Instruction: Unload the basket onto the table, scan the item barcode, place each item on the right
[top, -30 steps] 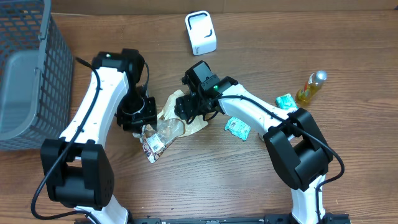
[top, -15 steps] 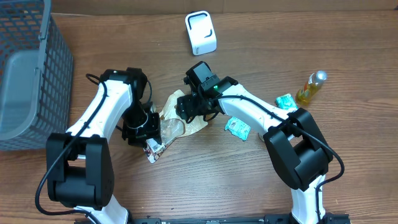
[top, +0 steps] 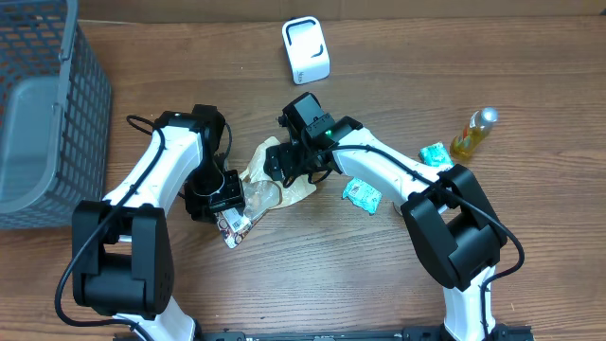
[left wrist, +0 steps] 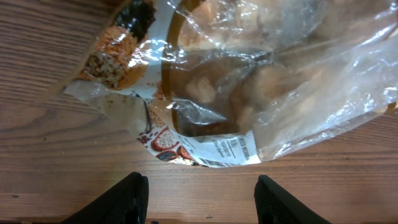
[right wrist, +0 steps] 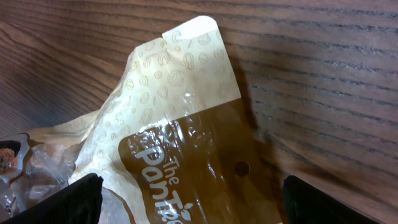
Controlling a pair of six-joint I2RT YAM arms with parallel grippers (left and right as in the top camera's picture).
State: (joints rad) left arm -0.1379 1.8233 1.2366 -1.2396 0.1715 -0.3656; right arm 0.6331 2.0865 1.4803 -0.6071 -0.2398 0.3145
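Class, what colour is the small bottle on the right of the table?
Amber-yellow; the bottle shows best overhead.

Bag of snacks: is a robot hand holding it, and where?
No, nothing is held. The bag lies on the table; left gripper and right gripper are both open.

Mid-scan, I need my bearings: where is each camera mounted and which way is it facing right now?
Overhead: fixed above the table, looking straight down; both arms, left gripper and right gripper show.
Left wrist: on the left arm, facing down at the snack bag's clear, labelled end; its fingertips show at the bottom edge.
Right wrist: on the right arm, facing down at the bag's brown printed end; its fingertips show in the bottom corners.
Shared: both wrist views and overhead see the same snack bag.
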